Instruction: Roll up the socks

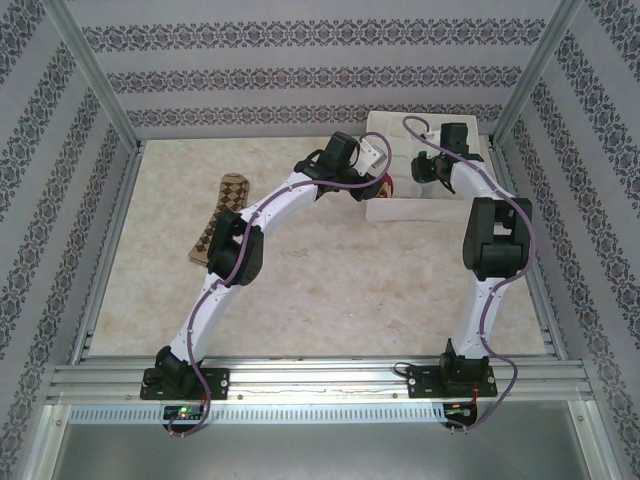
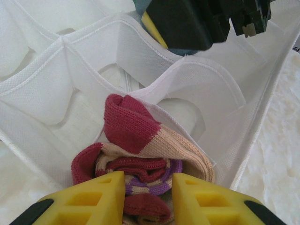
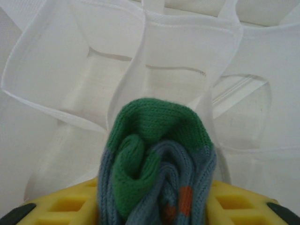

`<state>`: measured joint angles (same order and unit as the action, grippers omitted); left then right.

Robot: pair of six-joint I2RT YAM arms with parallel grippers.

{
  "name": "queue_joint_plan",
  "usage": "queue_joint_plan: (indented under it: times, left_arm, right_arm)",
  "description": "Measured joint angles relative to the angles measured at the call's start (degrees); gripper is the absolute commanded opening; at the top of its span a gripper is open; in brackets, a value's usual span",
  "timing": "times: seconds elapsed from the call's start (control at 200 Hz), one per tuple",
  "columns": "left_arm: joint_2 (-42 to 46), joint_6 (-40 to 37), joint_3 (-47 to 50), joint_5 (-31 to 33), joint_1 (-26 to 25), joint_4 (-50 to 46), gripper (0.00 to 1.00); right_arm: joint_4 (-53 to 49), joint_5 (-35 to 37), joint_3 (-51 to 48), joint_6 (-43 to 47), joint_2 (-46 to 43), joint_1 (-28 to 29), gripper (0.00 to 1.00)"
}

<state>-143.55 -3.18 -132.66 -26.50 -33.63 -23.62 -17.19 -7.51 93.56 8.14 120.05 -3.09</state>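
From above, a flat brown-tan argyle sock [image 1: 218, 220] lies left of centre on the pale marbled table [image 1: 330, 290], well apart from the white fabric organiser box [image 1: 395, 213] at upper right. In the left wrist view, the left gripper [image 2: 149, 180] at the bottom edge pinches a rolled peach sock [image 2: 140, 154] with dark red ends, at a box cell's rim. In the right wrist view, the right gripper [image 3: 157, 206] at bottom centre clamps a rolled green, blue and orange striped sock [image 3: 154, 159].
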Motion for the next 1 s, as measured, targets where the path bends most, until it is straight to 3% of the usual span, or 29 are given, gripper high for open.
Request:
queue_joint_plan:
  times: [0.3,0.625,0.829,0.849,0.864,0.879,0.999]
  left_arm:
    - [0.0,0.2,0.0,0.0,0.0,0.0,0.32]
    - [0.0,0.2,-0.1,-0.1,0.0,0.0,0.37]
    - [0.2,-0.3,-0.2,-2.3,0.0,0.0,0.57]
    - [0.2,-0.3,-0.2,-2.6,0.0,0.0,0.68]
    - [0.3,-0.7,-0.2,-2.9,0.0,0.0,0.91]
    - [0.3,-0.4,-0.2,-3.2,0.0,0.0,0.99]
    - [1.2,-0.5,-0.2,-5.4,0.1,-0.4,1.0]
  right_arm:
    - [0.2,0.6,-0.4,-0.1,-1.0,0.3,0.63]
    - [-1.3,0.3,4.7,-3.9,-4.0,0.4,0.61]
    - [-1.7,-0.4,5.8,-5.7,-5.6,1.8,0.6]
    - [-1.7,-0.4,5.7,-5.8,-5.7,2.1,0.6]
    - [-1.8,-0.4,5.6,-5.9,-6.0,2.4,0.6]
    - [-1.8,-0.4,5.4,-5.9,-6.2,2.8,0.6]
    - [-2.2,0.0,3.0,-6.3,-9.4,5.6,0.6]
